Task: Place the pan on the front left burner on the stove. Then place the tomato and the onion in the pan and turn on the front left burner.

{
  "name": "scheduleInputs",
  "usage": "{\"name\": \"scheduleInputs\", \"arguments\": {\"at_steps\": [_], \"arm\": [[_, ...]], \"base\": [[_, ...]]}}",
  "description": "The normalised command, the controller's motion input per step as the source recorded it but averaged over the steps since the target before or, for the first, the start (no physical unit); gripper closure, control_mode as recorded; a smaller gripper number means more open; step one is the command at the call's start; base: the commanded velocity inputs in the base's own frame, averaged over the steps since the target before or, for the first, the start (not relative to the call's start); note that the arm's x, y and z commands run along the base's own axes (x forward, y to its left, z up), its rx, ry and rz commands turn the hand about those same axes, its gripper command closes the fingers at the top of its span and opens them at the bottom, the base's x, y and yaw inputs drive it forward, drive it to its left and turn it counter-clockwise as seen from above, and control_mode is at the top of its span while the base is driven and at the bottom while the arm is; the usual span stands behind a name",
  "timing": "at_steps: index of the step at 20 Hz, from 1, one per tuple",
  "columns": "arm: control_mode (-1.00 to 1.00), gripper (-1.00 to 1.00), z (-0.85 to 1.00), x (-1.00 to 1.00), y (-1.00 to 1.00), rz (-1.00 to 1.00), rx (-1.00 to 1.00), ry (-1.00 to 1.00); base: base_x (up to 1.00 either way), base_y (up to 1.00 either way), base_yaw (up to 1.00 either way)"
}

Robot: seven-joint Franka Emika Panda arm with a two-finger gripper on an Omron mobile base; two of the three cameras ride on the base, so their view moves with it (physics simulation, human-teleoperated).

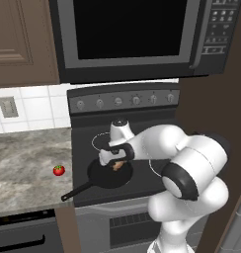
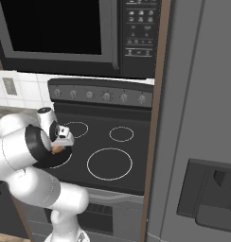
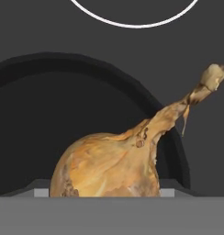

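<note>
The black pan [image 1: 105, 178] sits on the stove [image 1: 157, 129] over the front left burner, its long handle [image 1: 75, 191] pointing toward the counter's front edge. My gripper [image 1: 117, 164] hangs low over the pan, shut on the tan-brown onion [image 1: 119, 166]. In the hand view the onion [image 3: 111, 165] is close up between the fingers, its dry pointed tip up to the right, with the pan's dark floor [image 3: 54, 124] behind it. From the right, the onion [image 2: 56, 150] shows under the gripper [image 2: 58, 147]. The red tomato [image 1: 59, 170] lies on the counter, left of the stove.
The marble counter [image 1: 23, 163] adjoins the stove's left side. Knobs [image 1: 118, 101] line the dark back panel, and a microwave [image 1: 127, 34] hangs overhead. The largest ring [image 2: 109, 163] is front right, with smaller rings [image 2: 121, 133] behind. A tall grey fridge [image 2: 202, 118] stands on the right.
</note>
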Motion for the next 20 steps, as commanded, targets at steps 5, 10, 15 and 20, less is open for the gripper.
{"name": "scheduleInputs", "arguments": {"at_steps": [5,10,15,20], "arm": [[-1.00,-1.00,-0.05,-0.01,0.00,-0.02,0.00,0.00],[-1.00,-1.00,-0.06,0.00,-0.13,-0.01,0.00,0.00],[-1.00,-1.00,0.00,0.00,-0.16,0.00,0.00,0.00],[-1.00,-1.00,0.00,0.00,-0.09,0.00,0.00,0.00]], "base": [[0.00,0.00,0.00],[0.00,0.00,0.00],[0.00,0.00,0.00],[0.00,0.00,0.00]]}}
